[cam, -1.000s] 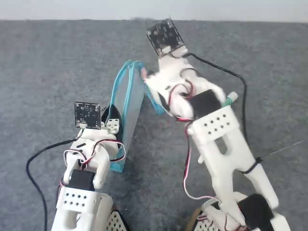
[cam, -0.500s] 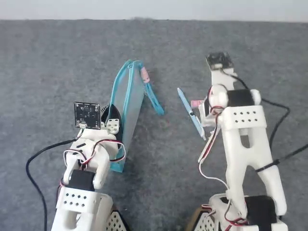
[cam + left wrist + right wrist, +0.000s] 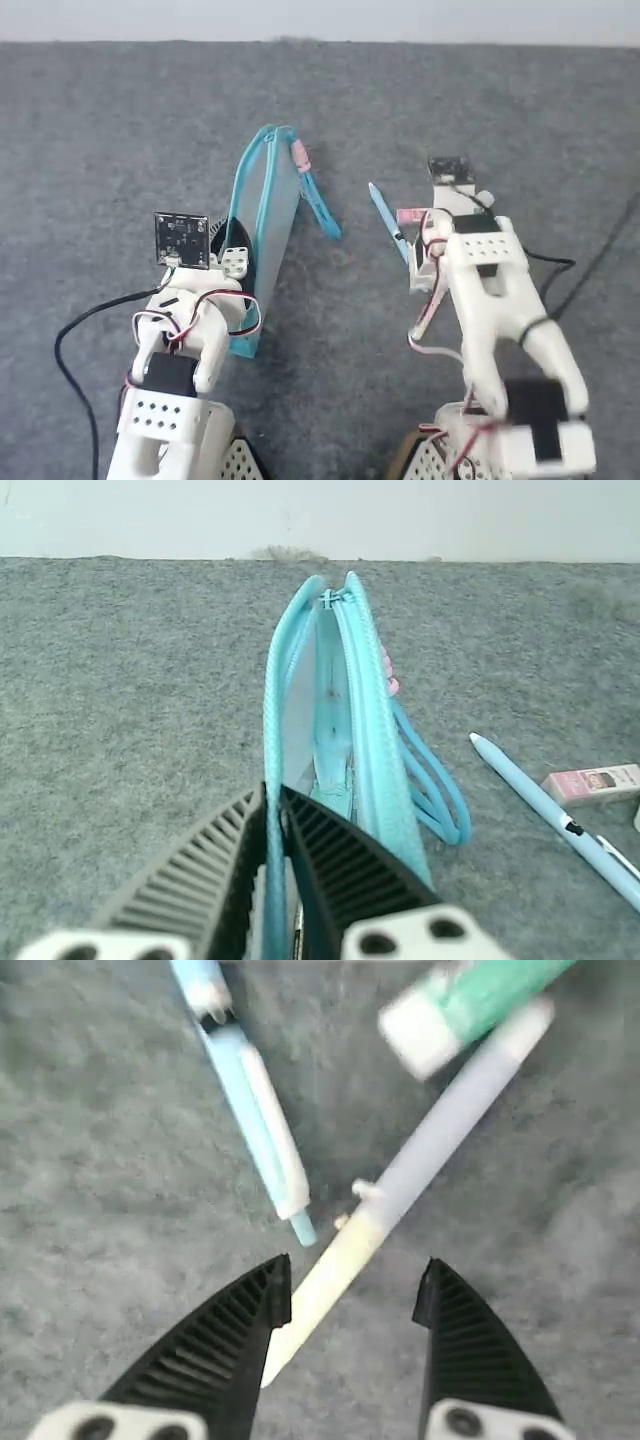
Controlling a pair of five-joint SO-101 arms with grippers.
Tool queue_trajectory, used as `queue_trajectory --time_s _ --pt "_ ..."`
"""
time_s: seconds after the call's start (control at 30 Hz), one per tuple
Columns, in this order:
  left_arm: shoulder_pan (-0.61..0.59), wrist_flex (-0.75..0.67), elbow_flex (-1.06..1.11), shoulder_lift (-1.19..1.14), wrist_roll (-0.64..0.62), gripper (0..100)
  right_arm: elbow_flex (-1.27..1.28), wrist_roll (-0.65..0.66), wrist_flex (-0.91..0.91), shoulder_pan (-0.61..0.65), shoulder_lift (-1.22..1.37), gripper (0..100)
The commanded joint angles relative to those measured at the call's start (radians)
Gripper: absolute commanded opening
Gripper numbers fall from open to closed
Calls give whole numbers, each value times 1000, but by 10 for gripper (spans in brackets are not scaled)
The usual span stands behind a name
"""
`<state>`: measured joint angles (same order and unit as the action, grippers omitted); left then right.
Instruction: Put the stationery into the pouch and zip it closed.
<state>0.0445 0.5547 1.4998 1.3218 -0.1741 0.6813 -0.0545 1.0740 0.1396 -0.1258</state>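
The turquoise pouch stands on edge with its mouth open. My left gripper is shut on one rim of that mouth at the pouch's near end. To the pouch's right a blue pen and a pink eraser lie on the mat. My right gripper hangs open just above the mat. The pale end of a lilac pen lies between its fingers. The blue pen lies beside that pen, and a green and white tube lies beyond it.
The grey mat covers the table. The pouch's blue strap loop and pink zip pull hang toward the stationery. A black cable curls beside the left arm's base.
The right arm has drawn back from the pouch's mouth to the right and now hangs over the stationery. The left arm and the pouch have kept still.
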Motion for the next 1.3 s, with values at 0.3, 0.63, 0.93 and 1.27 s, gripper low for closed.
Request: queue_trajectory --time_s 0.3,0.63,0.93,1.27 --pt "32 -3 12 -5 -89 12 -120 -91 -13 -44 185 143" --pt "3 44 -42 -6 -157 12 -133 -91 -7 -51 206 62" --pt "-63 43 -25 -3 -153 12 -133 -31 -5 -50 202 6" --pt "-43 26 7 -2 -150 12 -112 -23 97 -68 12 6"
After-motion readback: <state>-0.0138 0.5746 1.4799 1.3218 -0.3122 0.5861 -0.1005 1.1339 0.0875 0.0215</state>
